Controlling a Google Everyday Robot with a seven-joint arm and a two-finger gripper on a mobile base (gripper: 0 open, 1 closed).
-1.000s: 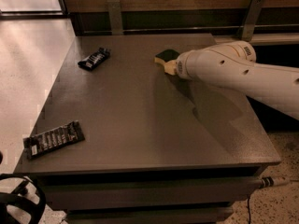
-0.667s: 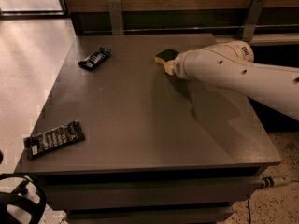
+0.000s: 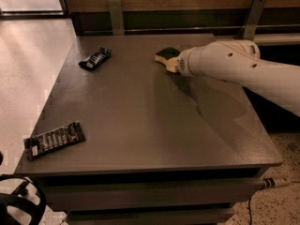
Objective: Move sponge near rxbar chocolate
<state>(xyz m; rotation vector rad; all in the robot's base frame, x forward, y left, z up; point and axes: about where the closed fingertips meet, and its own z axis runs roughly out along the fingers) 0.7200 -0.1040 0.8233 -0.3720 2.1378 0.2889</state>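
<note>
The sponge (image 3: 165, 54), dark green on top with a yellow base, lies on the grey table (image 3: 140, 116) at the far middle-right. My gripper (image 3: 174, 63) is at the sponge's right side, at the end of the white arm (image 3: 225, 64) that reaches in from the right and hides most of it. The rxbar chocolate (image 3: 55, 140), a long dark bar with white lettering, lies flat near the table's front left corner, far from the sponge.
A shorter crumpled black snack wrapper (image 3: 95, 59) lies at the far left of the table. Two metal brackets (image 3: 116, 17) stand against the wooden wall behind. A cable (image 3: 274, 183) runs by the floor at the right.
</note>
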